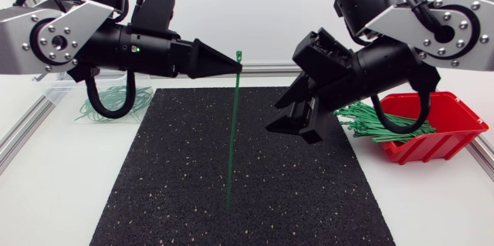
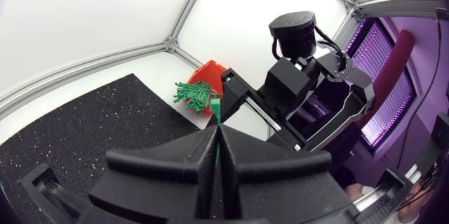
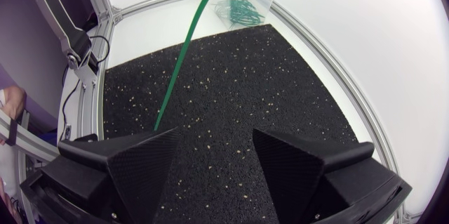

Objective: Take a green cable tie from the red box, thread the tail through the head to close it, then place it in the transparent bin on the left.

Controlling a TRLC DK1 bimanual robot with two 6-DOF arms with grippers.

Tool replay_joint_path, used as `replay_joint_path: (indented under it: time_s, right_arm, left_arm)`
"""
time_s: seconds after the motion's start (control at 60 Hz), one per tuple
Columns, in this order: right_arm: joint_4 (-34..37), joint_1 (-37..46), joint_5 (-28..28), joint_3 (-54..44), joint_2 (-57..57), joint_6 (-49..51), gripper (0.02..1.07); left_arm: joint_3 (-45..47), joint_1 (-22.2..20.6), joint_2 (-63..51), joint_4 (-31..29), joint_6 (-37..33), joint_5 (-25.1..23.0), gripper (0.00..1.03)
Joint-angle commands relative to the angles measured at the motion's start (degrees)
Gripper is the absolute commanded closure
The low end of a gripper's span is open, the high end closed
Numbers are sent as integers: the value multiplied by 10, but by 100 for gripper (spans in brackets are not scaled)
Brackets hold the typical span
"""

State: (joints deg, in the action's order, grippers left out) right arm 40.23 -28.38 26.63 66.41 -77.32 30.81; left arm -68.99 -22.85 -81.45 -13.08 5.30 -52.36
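Far left, your one transparent bin [image 1: 58,92] holds tangled green loops [image 1: 108,106], too many to count. Your left tool [image 1: 238,64] is clamped on a single green cable tie [image 1: 232,138] near its head, the tail hanging over the black mat [image 1: 170,184]. Your right tool [image 3: 214,155] stands spread, gripping nothing. Right, one red box [image 1: 451,123], heaped with ties [image 1: 370,116].

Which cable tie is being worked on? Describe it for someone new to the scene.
Above the black mat, the left gripper pinches one green cable tie near its head. It hangs straight down, alone, unlike the heap in the red box.
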Motion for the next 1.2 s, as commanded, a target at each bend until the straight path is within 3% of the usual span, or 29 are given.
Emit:
replay_joint_path:
  time_s: [0.0,0.233,0.317,0.467,0.633,0.717,0.867,1.0,1.1,1.183]
  right_arm:
    - [13,-6,-25,-23,13,27,16]
    - [-4,-4,-37,-47,30,31,12]
    - [-12,-19,-91,-59,23,41,13]
    - [-7,-42,-89,-72,29,36,13]
    - [-5,-55,-99,-57,6,20,12]
    - [-4,-57,-105,-52,-8,18,12]
    - [-8,-83,-160,-57,-21,23,12]
    - [-20,-123,-222,-59,-41,36,12]
    - [-80,-166,-296,-81,-46,58,12]
    - [-87,-191,-337,-78,-61,67,12]
  left_arm:
    - [-26,-2,-6,-5,-13,4,100]
    - [-48,5,-35,-62,-45,15,100]
    - [-49,6,-44,-66,-54,16,100]
    - [-45,7,-53,-68,-78,12,100]
    - [-77,11,-103,-97,-106,-59,100]
    - [-113,11,-129,-135,-123,-64,100]
    - [-162,14,-158,-186,-141,-73,100]
    - [-210,18,-193,-273,-199,-73,100]
    - [-221,29,-200,-278,-204,-73,100]
    - [-220,31,-201,-278,-208,-73,100]
